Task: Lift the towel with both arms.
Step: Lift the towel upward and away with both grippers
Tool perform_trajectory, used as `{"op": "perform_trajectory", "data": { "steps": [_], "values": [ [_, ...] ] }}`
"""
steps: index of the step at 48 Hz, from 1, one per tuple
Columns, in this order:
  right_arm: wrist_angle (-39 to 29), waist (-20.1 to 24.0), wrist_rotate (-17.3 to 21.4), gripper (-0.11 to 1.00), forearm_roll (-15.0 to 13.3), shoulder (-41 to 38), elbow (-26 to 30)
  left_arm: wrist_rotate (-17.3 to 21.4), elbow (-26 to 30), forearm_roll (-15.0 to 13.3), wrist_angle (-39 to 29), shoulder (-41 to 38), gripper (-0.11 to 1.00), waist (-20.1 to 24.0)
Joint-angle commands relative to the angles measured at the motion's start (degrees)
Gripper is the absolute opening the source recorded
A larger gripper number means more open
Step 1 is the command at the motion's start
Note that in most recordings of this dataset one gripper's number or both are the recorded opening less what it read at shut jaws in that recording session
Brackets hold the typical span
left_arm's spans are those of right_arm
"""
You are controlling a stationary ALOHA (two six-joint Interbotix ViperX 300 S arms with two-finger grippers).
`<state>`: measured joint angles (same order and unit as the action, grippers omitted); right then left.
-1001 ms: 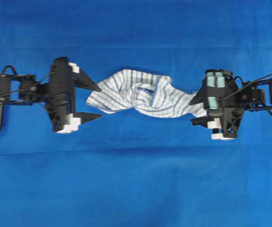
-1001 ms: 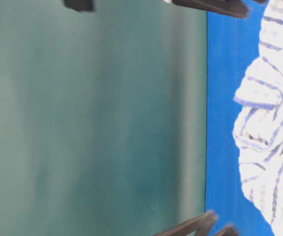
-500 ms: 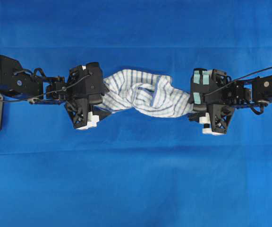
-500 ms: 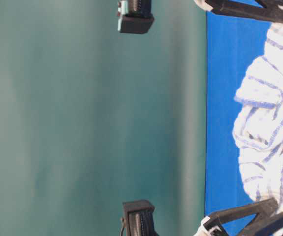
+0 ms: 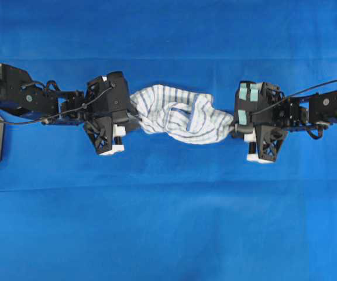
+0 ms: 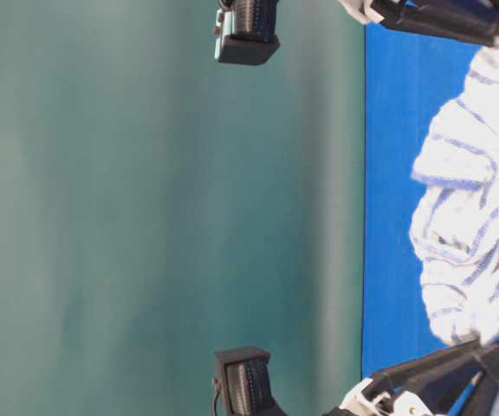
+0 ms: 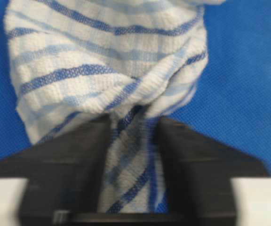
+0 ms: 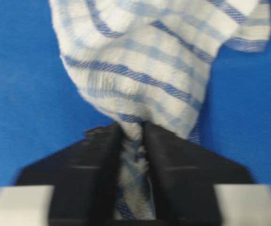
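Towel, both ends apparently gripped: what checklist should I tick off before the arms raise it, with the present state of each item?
1. Left gripper shut on the towel: ok, cloth bunched between the jaws.
2. Right gripper shut on the towel: ok, cloth pinched.
3. Grips at opposite ends: ok in the overhead view.
4. Tablecloth not caught in either grip: ok.
5. Towel already off the table: not yet.

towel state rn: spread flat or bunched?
Bunched. The towel is twisted into a crumpled rope on the blue tablecloth, each end gathered and pinched in an end effector: left, right.
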<state>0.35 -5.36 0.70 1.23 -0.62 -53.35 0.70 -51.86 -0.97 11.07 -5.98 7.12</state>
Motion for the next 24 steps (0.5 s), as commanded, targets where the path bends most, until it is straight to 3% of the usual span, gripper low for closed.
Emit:
{"op": "perform_trajectory", "data": {
  "steps": [1,5,17,24],
  "values": [
    [0.2,-0.1,-0.3,0.12,0.1,0.6,0.6,0.0,1.1,-0.1,-1.6,0.8,0.18,0.1],
    [0.2,-0.2,-0.2,0.07,0.1,1.4,0.7,0.0,1.6,-0.1,-3.2,2.0,0.03,0.3],
    [-0.4,-0.2,-0.2,0.07,0.2,7.0,1.1,-0.6,2.2,-0.1,-7.8,9.1,0.03,0.5],
    [-4.0,-0.2,-0.2,0.07,0.2,12.5,3.6,-0.8,3.2,-0.2,-13.6,15.8,0.03,0.5]
  ]
}}
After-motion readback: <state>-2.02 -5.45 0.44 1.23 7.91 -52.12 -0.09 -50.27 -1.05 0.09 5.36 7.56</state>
